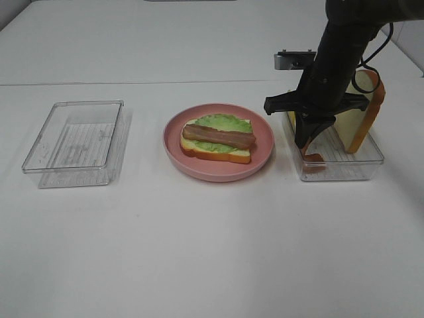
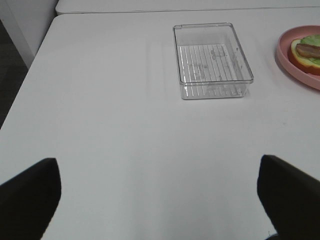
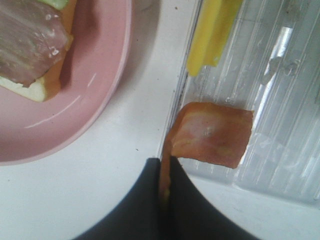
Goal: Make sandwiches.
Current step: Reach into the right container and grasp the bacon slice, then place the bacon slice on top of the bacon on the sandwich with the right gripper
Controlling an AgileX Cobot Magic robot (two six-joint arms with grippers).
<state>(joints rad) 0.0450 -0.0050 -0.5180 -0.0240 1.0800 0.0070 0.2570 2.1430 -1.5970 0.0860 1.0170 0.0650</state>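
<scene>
One meat slice [image 3: 212, 135] is pinched by its edge between the closed fingers of the right gripper [image 3: 165, 165]. The rest of the slice still lies on the ribbed floor of the right-hand tray [image 1: 338, 175], at centre right of the high view. A yellow cheese slice [image 3: 212, 30] stands just beside it in the same tray.

The open sandwich [image 1: 217, 139] lies on the pink plate [image 1: 218, 173] at frame centre, directly left of the right gripper [image 1: 310, 142]. Only the tray wall and the plate rim lie between them. The stack there is bread, lettuce and one meat strip. The strip's long axis runs left to right across the frame, dipping slightly toward the right.

Judgement: the coming move is a lift clear of the tray wall, then a short leftward carry. The held slice should be laid parallel to the strip already placed.

The left gripper [image 2: 160, 200] is spread wide and holds nothing. It hovers over bare table, near the empty left tray [image 2: 212, 95] and well apart from the plate. The right arm is the nearer one.
</scene>
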